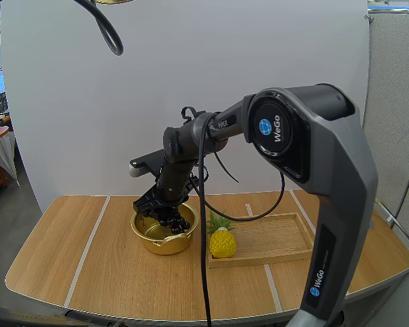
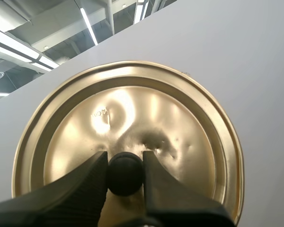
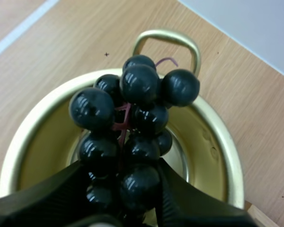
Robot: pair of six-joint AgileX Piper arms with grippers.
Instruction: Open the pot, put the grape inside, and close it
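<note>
Here, the right gripper (image 3: 122, 179) hangs directly over the pot (image 1: 162, 244), its two black fingers pinching a bunch of grapes (image 3: 139, 85) at the end farthest from the pot. The dark, glossy berries on their reddish stalk hang down from the fingertips into the pot's mouth, inside the line of its golden rim. Whether the lowest berries touch the pot's floor cannot be told. The pot stands uncovered, and one of its looped handles (image 3: 166, 34) juts out on the far side of the bunch in the right wrist view.

The left gripper (image 2: 125, 153) has its jaws closed narrowly on the round black knob (image 2: 125, 174) of the pot's lid (image 2: 170, 113). One finger presses each side of the knob. The brass-coloured lid is off the pot and shows its shiny, slightly dented top face. How far it hangs from the pot cannot be told.

Just beside the pot, to the right in the high view, a yellow pineapple (image 1: 222, 243) with green leaves stands upright at the near corner of a wooden tray (image 1: 279, 238). The tray stretches away from the pot on that same side. Pot and tray both rest on the wooden table (image 1: 109, 266), and the right arm reaches across above the tray to get over the pot.
</note>
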